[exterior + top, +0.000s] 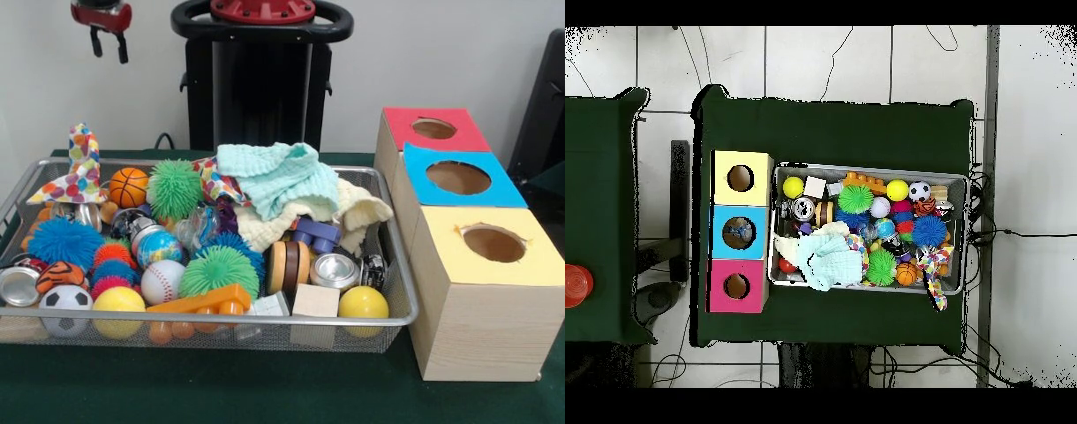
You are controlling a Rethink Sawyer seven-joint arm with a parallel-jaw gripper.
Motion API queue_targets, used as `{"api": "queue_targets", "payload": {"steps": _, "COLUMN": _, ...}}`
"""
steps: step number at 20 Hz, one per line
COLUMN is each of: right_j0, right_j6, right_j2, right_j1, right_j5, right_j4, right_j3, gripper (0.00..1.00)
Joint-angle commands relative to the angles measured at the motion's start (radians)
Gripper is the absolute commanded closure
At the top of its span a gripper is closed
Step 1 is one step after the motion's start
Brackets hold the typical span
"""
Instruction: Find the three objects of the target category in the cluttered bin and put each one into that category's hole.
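No text, label, brand, number or sign can be read in either view. The tops of the three boxes, red (pixel 433 128), blue (pixel 457 177) and yellow (pixel 494 243), are plain coloured sheets with a round hole each, and nothing is written on them. The metal cans (pixel 334 269) in the wire bin (pixel 388 265) show their bare lids and, on some, dark printed sides. The small globe ball (pixel 159 247) carries a map pattern, but no words can be made out on it. Printed patterns are seen on the dotted cloth (pixel 78 172), but no letters.
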Motion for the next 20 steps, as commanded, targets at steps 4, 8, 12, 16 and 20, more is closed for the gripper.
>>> {"api": "queue_targets", "payload": {"steps": 4, "right_j0": -0.036, "right_j6": -0.066, "right_j2": 0.029, "right_j1": -0.015, "right_j5": -0.180, "right_j4": -0.180, "right_j3": 0.017, "gripper": 0.00}}
{"api": "queue_targets", "payload": {"steps": 8, "right_j0": -0.014, "right_j6": -0.039, "right_j2": 0.044, "right_j1": -0.157, "right_j5": -0.236, "right_j4": -0.172, "right_j3": 0.105, "gripper": 0.00}}
{"api": "queue_targets", "payload": {"steps": 12, "right_j0": 0.111, "right_j6": 0.095, "right_j2": -0.059, "right_j1": -0.248, "right_j5": -0.376, "right_j4": -0.191, "right_j3": 0.111, "gripper": 0.00}}
{"api": "queue_targets", "payload": {"steps": 16, "right_j0": 0.250, "right_j6": 0.089, "right_j2": -0.292, "right_j1": -0.174, "right_j5": -0.563, "right_j4": -0.109, "right_j3": 0.053, "gripper": 0.00}}
{"api": "queue_targets", "payload": {"steps": 20, "right_j0": 0.404, "right_j6": -0.034, "right_j2": -0.513, "right_j1": 0.077, "right_j5": -0.796, "right_j4": 0.090, "right_j3": -0.024, "gripper": 0.00}}
